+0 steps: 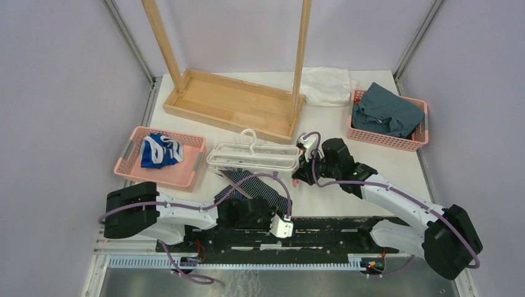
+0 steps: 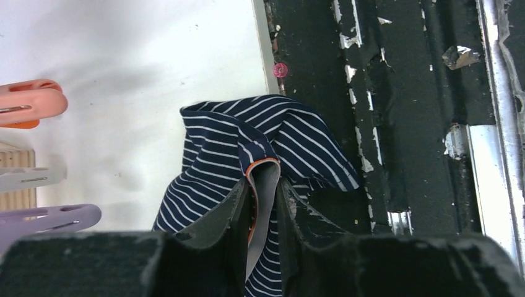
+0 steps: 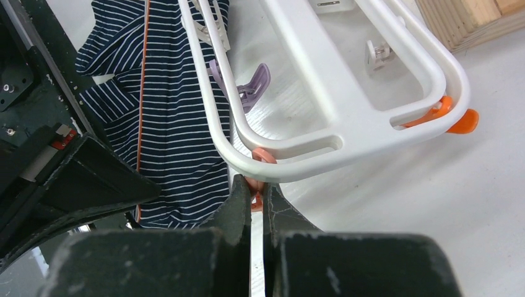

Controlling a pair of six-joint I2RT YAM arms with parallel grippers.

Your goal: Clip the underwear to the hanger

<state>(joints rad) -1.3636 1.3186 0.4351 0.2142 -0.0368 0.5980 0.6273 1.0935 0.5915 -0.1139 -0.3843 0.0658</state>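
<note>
The navy pinstriped underwear [image 1: 252, 187] with orange trim lies on the table in front of the white hanger [image 1: 254, 156]. My left gripper [image 2: 265, 185] is opening on a folded edge of the underwear [image 2: 247, 148], with its grey waistband between the fingers. In the right wrist view my right gripper [image 3: 255, 190] is shut on an orange clip [image 3: 255, 183] under the hanger's white rim [image 3: 322, 154]. The underwear [image 3: 167, 111] lies left of it. A purple clip [image 3: 251, 86] and another orange clip [image 3: 455, 117] hang on the frame.
The tall wooden rack [image 1: 232, 99] stands behind the hanger. A pink basket [image 1: 162, 158] with a blue-and-white garment is at the left. A pink basket [image 1: 387, 117] with teal cloth is at the back right, and a white cloth [image 1: 325, 85] lies beside it.
</note>
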